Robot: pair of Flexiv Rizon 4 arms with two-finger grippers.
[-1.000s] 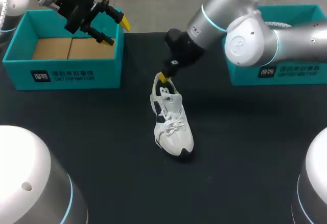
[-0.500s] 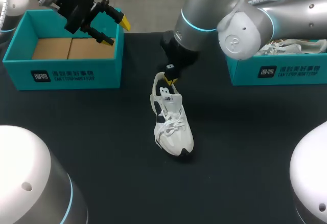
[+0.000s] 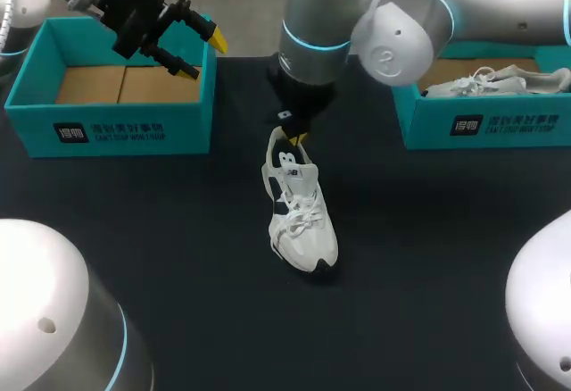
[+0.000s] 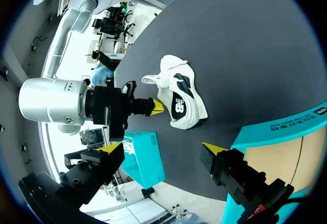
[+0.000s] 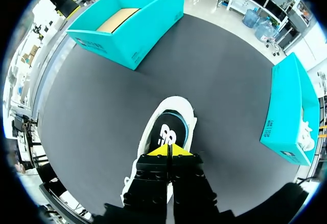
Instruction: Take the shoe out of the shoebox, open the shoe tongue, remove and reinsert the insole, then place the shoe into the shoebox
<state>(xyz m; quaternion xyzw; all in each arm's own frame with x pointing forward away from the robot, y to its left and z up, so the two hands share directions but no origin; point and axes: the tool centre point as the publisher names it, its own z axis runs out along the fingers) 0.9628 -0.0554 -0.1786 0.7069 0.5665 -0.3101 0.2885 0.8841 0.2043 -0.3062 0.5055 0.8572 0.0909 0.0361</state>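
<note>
- Pressing its yellow wedge tips together, the right gripper (image 3: 293,137) sits at the padded heel opening of the white lace-up shoe (image 3: 301,212).
- Shoe stands on its sole on the dark matte table (image 3: 178,230), toe pointing away from those fingers.
- Left gripper (image 3: 203,56) has its fingers spread wide, over the rim of a teal cardboard shoebox (image 3: 134,128).

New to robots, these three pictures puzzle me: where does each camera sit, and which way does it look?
Head view: fixed above and behind the robot, facing down on the table; shows left gripper above the left shoebox, right gripper at the shoe.
Left wrist view: on the left wrist, facing the shoe; the open left gripper shows.
Right wrist view: on the right wrist, facing down into the shoe; the shut right gripper shows.
Shared: the shoe, in all three.
</note>
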